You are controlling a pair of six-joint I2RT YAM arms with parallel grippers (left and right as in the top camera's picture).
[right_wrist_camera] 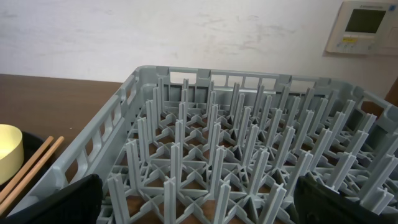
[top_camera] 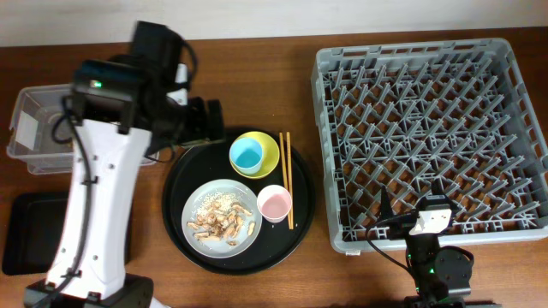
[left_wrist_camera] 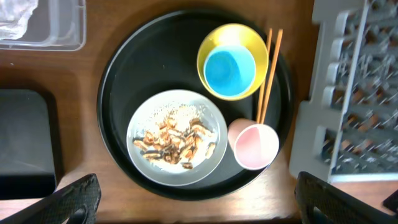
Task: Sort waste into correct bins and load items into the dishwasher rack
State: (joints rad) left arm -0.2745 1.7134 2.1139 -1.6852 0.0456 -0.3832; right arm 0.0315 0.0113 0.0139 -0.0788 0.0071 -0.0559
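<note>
On the large round black tray, a yellow-green bowl (top_camera: 269,152) holds a light blue cup (top_camera: 247,155). Wooden chopsticks (top_camera: 286,180) lie beside it, with a pink cup (top_camera: 274,204) below. A grey-white plate (top_camera: 199,205) carries brownish food scraps with rice bits (top_camera: 224,221). All of these also show in the left wrist view: bowl (left_wrist_camera: 211,46), blue cup (left_wrist_camera: 229,71), chopsticks (left_wrist_camera: 268,74), pink cup (left_wrist_camera: 253,144), scraps (left_wrist_camera: 177,140). My left gripper (top_camera: 205,120) (left_wrist_camera: 199,208) is open and empty above the tray's far edge. My right gripper (top_camera: 413,205) (right_wrist_camera: 202,205) is open and empty at the front edge of the grey dishwasher rack (top_camera: 428,128).
The clear plastic box (top_camera: 34,128) stands at the far left with crumpled white napkin (left_wrist_camera: 15,18) inside. The shallow black rectangular tray (top_camera: 26,231) lies at the front left. The round black tray (top_camera: 175,184) sits between them and the rack. My left arm hides part of the box.
</note>
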